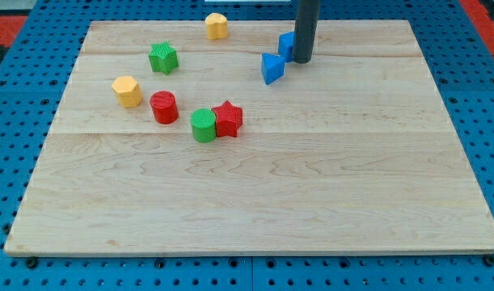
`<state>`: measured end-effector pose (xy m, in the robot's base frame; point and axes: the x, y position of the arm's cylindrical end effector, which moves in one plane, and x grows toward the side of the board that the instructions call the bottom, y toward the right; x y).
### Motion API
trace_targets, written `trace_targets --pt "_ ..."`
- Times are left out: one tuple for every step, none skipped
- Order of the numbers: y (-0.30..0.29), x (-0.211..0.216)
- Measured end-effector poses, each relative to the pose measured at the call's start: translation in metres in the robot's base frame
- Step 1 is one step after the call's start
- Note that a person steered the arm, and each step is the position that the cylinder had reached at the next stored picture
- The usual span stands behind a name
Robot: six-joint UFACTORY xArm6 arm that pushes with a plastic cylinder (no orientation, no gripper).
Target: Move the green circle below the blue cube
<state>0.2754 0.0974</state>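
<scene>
Tip (302,61) touching the blue cube (286,44), holding nothing. Needing to get behind the green circle (203,125), pushing slowly, missing the red star (228,119).

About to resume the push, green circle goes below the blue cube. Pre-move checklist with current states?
1. Tip visible: ok, at the blue cube, on its right.
2. Tip near green circle: not ok, far to its upper right.
3. Green circle free of neighbours: not ok, red star touches its right side.
4. Spot below blue cube open: not ok, blue triangle sits by it.
5. All blocks on board: ok.
</scene>
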Motion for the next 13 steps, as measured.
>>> trace_targets --pt "0.049 -0.05" --pt "-0.015 -0.052" --pt "-0.053 0.017" --pt "-0.019 -0.018" --pt "0.094 0.001" --pt "0.1 0.118" --pt "0.038 0.204" --pt "-0.042 0.229" --pt "-0.117 0.199" --pt "-0.125 0.174" --pt "-0.132 0.195" --pt "-0.152 0.196" --pt "-0.193 0.163"
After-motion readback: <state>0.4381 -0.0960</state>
